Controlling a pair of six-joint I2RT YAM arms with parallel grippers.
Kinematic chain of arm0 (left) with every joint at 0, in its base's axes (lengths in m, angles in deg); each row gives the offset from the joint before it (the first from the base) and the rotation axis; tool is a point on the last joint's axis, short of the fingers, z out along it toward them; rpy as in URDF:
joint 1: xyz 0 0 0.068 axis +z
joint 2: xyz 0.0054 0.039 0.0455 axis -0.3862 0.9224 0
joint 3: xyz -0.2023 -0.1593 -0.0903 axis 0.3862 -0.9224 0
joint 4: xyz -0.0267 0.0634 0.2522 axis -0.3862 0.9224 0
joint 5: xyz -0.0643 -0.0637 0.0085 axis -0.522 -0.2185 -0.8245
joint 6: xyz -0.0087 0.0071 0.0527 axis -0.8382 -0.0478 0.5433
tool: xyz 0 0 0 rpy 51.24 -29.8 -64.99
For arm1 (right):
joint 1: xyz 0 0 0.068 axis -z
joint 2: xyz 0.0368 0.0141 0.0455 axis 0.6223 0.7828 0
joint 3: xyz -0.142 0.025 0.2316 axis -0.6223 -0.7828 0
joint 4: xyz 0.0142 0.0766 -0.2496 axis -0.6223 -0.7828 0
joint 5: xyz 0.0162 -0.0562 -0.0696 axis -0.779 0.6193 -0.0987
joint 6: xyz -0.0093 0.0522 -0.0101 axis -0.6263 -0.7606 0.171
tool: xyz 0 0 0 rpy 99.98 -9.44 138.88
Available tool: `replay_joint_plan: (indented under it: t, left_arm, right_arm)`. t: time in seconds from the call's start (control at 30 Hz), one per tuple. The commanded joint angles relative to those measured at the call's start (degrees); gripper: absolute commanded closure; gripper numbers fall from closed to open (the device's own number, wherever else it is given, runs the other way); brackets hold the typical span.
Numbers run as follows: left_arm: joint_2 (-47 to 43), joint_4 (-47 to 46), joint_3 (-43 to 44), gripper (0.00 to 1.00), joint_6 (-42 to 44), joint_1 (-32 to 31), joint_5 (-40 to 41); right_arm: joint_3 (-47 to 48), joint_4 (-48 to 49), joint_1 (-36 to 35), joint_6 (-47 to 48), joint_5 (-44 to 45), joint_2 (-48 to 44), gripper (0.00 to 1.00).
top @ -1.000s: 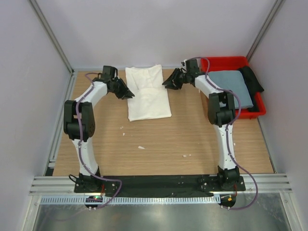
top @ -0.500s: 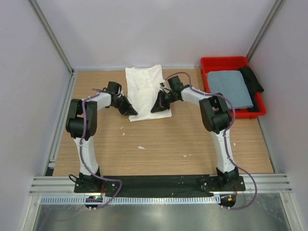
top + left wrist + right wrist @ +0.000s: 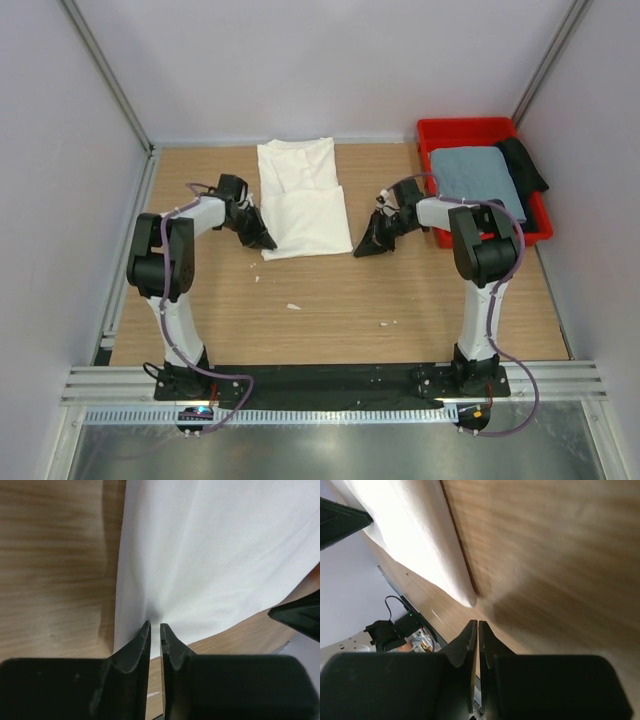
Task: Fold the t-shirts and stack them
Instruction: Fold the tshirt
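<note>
Having slid down the large white cloth t-shirt (image 3: 300, 205) lying flat on the wooden tabletop (image 3: 330, 300), the left gripper (image 3: 266, 241) clamps its jaws on the near-left hem while the right gripper (image 3: 366, 248), jaws together and empty, has slipped off beside it, likely stalling the fold.

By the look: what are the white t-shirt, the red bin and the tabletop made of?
The white t-shirt looks like soft matte cloth, probably cotton: it creases and puckers. The red bin is likely moulded plastic: uniform colour, smooth straight rim. The tabletop shows matte wood grain; solid wood or laminate, cannot tell.
</note>
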Motion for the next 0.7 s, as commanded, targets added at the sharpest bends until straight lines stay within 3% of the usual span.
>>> replay_joint_plan:
  t: [0.0, 0.03, 0.17, 0.43, 0.67]
  left_arm:
    - [-4.9, 9.2, -1.3, 0.85, 5.7, -0.2, 3.7]
    - [-7.0, 9.1, -1.0, 0.79, 5.5, -0.6, 2.5]
    - [-8.6, 8.8, 2.3, 0.70, 2.7, -3.3, -0.7]
    - [-2.2, -4.5, -2.5, 0.77, -5.4, -4.9, -8.9]
    - [1.1, -6.4, -7.9, 0.82, -5.0, -4.5, -5.6]
  right_arm:
    - [-1.1, -3.4, -0.6, 2.2, 2.6, -7.7, 0.89]
    - [-0.9, -3.2, -1.2, 1.7, 2.6, -8.2, 0.89]
    - [5.0, -3.5, -4.4, -0.4, 1.8, -6.8, 0.88]
    - [15.4, 4.5, -6.9, -7.2, -1.3, 5.0, 0.87]
    - [9.8, 6.0, -4.7, -4.3, -1.5, 7.2, 0.87]
